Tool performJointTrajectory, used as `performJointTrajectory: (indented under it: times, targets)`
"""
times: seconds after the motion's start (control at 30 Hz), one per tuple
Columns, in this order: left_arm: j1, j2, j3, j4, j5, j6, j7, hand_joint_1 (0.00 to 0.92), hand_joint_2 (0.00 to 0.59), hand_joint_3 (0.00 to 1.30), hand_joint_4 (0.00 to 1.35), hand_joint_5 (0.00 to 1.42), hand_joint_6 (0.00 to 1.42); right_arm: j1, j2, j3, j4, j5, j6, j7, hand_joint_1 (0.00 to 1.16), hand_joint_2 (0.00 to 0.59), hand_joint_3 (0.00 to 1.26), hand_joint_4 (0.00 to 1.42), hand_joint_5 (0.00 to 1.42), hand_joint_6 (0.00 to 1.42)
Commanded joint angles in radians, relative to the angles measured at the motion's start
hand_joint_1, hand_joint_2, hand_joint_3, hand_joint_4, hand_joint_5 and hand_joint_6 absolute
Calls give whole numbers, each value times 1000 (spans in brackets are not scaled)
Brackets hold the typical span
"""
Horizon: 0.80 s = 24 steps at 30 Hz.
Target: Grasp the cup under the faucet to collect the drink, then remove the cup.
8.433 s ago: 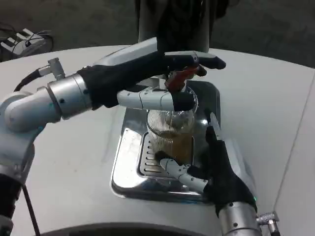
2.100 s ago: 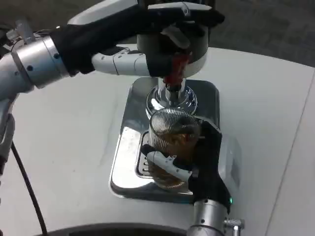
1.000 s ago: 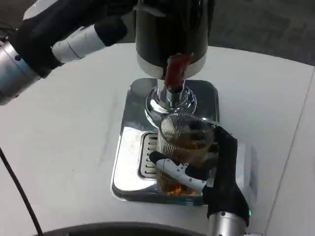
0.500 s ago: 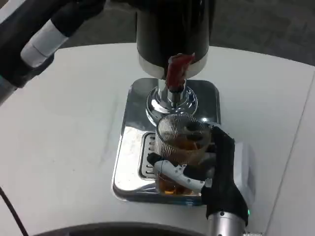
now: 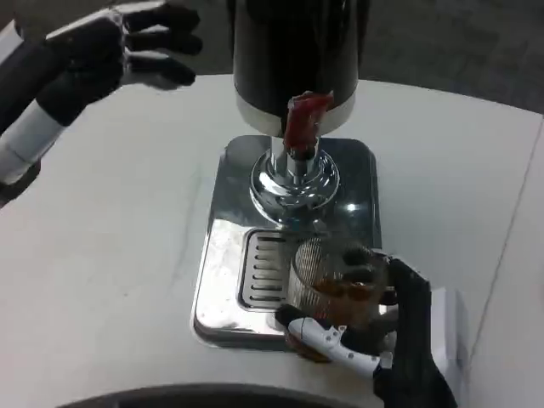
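A ribbed clear cup with brown drink in its lower half sits low in the head view, over the near right corner of the steel drip tray. My right hand grips it, white fingers wrapped across its front and the black palm to its right. The cup stands clear of the faucet, whose red lever juts from the black dispenser. My left hand hovers high at the upper left, fingers spread, holding nothing.
The dispenser's chrome pedestal rises from the back of the tray. A slotted grate lies beside the cup on its left. White tabletop stretches to the left and to the right of the tray.
My right hand has drawn the cup toward me and to the right, off the grate to the tray's near corner. My left arm has pulled back to the upper left, its hand now showing.
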Motion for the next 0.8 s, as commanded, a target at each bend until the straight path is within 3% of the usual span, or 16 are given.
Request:
performJointTrajectory:
  times: [0.03, 0.4, 0.8]
  targets:
    - [115, 22, 42, -72, -15, 20, 9, 0, 1, 286, 277, 354, 332, 44, 83, 18, -85, -38, -13, 17, 1048, 62, 1018, 1186, 1109, 957]
    - [437, 3, 126, -146, 67, -30, 65, 0, 8, 294, 280, 344, 337, 127, 62, 26, -218, -77, -1, 85, 1051, 70, 1028, 1186, 1110, 971]
    - [535, 44, 97, -82, 235, -181, 87, 0, 48, 220, 132, 189, 224, 190, 33, 56, -344, -139, 26, 199, 1048, 78, 1029, 1186, 1110, 978]
